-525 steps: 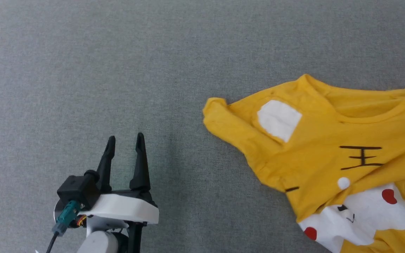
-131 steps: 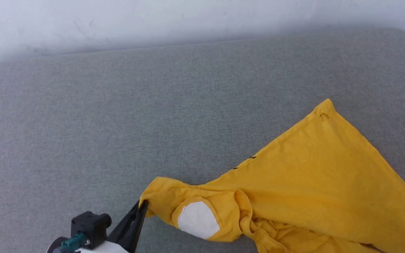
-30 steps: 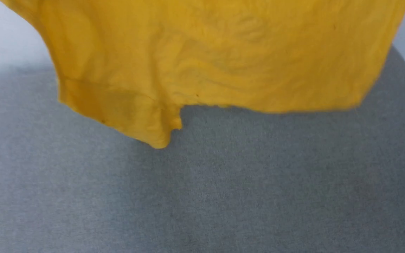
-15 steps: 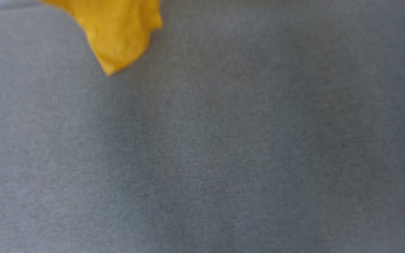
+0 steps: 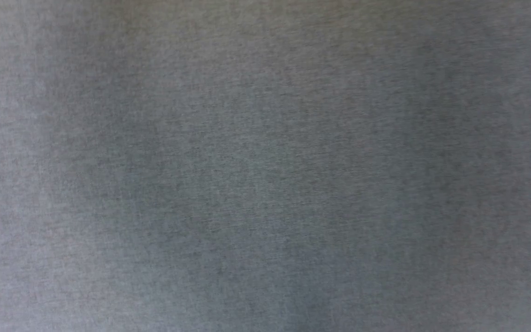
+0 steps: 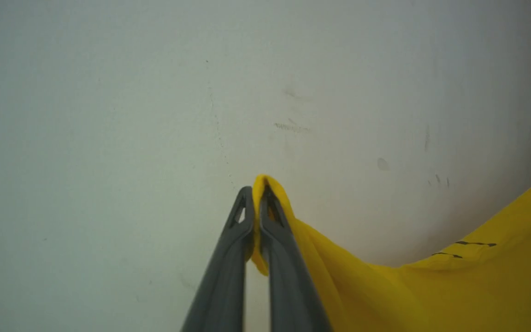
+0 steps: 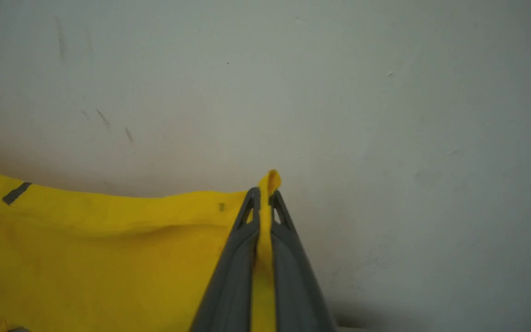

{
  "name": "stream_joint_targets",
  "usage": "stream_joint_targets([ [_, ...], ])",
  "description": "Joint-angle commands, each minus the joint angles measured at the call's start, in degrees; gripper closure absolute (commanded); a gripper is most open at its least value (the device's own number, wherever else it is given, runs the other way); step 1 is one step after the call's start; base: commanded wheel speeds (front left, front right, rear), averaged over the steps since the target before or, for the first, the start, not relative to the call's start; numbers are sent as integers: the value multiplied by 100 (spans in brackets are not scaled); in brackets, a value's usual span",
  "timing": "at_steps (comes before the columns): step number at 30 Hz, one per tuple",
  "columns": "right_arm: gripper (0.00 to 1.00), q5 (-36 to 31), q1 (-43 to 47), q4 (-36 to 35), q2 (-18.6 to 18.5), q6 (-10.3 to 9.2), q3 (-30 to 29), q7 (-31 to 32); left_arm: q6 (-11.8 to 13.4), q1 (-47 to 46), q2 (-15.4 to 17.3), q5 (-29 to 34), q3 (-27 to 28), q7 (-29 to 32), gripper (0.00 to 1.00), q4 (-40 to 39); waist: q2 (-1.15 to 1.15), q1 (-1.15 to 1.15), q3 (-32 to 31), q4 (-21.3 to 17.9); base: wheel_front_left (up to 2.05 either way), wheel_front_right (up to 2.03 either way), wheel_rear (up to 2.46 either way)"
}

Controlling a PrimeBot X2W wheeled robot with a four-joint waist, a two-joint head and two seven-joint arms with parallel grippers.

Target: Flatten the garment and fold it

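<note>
Grey woven upholstery [image 5: 265, 184] lies below the head camera; a pale scuffed wall [image 6: 155, 92] is faced by both wrists. A bright yellow fabric T-shirt with black stripes [image 6: 477, 286] is held up, trailing toward 4 o'clock from the clamped left gripper [image 6: 257, 203] and toward 8 o'clock from the clamped right gripper [image 7: 262, 198]. Flattening is judged under way; laying out and folding are left.
</note>
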Motion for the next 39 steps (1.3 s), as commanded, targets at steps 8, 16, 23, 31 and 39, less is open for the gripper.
stream_joint_targets([
  [8, 100, 1298, 1219, -1050, -620, -5, 898, -18, -183, 1702, 270, -810, 22, -333, 100, -1223, 0, -2, -179, 351, 0, 0, 0],
  [16, 100, 2318, 3842, -3118, -1355, -5, 481, 443, 317, 4441, 769, -1449, 10, -329, 100, -3304, 0, -2, -798, 447, 0, 0, 0],
  [23, 100, 2358, 6312, -4364, -978, -5, -638, 901, 1147, 6809, 1200, -1738, -325, 0, 100, -4455, 0, -2, -1400, 409, 0, 0, 0],
  [31, 100, 2242, 8166, -4953, -377, -5, -1339, 1510, 1749, 8724, 1370, -2546, -691, 516, 100, -4820, 0, -2, -2116, 451, 0, 0, 0],
  [39, 100, 2165, 9604, -4945, 22, -5, -1712, 2107, 2215, 9874, 1567, -3233, -1073, 1295, 100, -5041, 0, -2, -2675, 570, 0, 0, 0],
])
